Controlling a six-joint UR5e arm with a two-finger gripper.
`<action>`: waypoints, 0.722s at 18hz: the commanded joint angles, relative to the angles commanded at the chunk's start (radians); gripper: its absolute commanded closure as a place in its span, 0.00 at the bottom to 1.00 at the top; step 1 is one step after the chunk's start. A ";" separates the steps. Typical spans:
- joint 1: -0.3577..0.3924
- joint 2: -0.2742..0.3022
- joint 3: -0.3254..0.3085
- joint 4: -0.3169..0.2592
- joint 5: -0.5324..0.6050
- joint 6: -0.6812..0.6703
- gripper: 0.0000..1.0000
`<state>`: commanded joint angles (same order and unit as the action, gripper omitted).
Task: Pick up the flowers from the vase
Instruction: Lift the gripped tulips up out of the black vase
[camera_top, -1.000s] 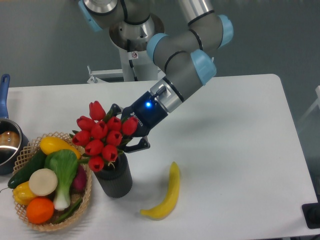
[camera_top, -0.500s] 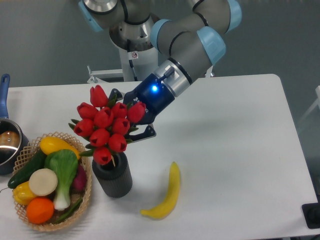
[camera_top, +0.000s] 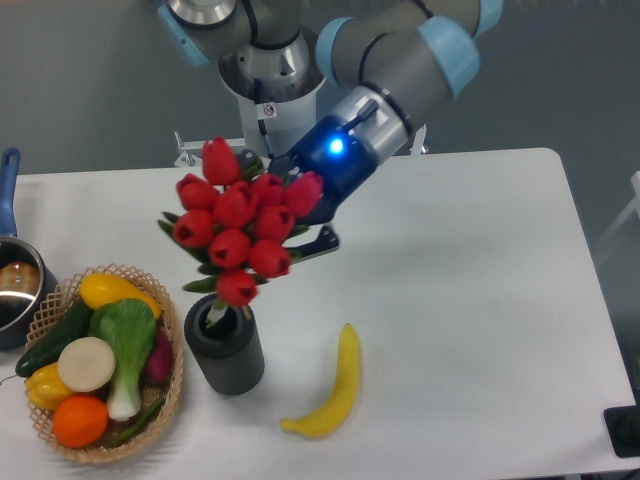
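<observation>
Beneath and around the pincer (camera_top: 300, 215) we saw a white table (camera_top: 480, 300) with rounded corners; behind it stood a plain grey-green wall (camera_top: 80, 80), evenly lit.

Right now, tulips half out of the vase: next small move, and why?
Probably keep lifting straight up. The gripper holds the red tulips above the dark grey vase, but the lowest bloom sits just over the mouth and a stem still seems to dip inside. Moving sideways now could tip the vase.

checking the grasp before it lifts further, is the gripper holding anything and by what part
The gripper holds the bunch of red tulips, gripped from behind just under the blooms, where leaves and heads hide the exact contact. The stem ends are at the vase mouth.
</observation>
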<state>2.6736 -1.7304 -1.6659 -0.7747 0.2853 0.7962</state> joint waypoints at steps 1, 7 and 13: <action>0.003 0.003 0.000 0.000 0.000 -0.002 0.63; 0.040 0.000 0.052 0.002 0.005 0.026 0.63; 0.066 0.003 0.057 0.000 0.060 0.093 0.63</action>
<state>2.7397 -1.7273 -1.6092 -0.7747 0.3449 0.8896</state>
